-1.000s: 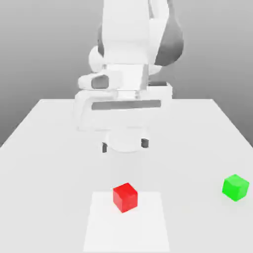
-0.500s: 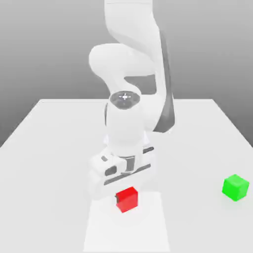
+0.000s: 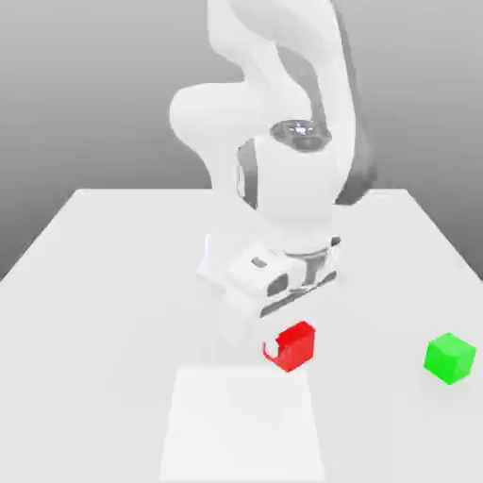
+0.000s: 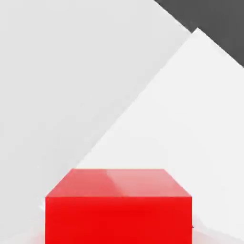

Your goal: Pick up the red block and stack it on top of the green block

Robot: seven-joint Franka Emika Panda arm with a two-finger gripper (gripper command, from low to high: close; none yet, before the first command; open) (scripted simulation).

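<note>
Above bare table (image 3: 104, 283), red block (image 3: 294, 345) gripped in tool (image 3: 283, 351), green block (image 3: 449, 358) well apart

Hidden / cut-off parts

Gripper (image 3: 283, 345): fingers mostly covered by the hand body and the red block (image 3: 293, 345), so open or closed is not clear. Red block's left part, ext. view, hides behind the hand. In hand view red block (image 4: 118, 206) is cut by the picture's lower edge. Arm's upper links cut at the ext. view's top edge.
</note>
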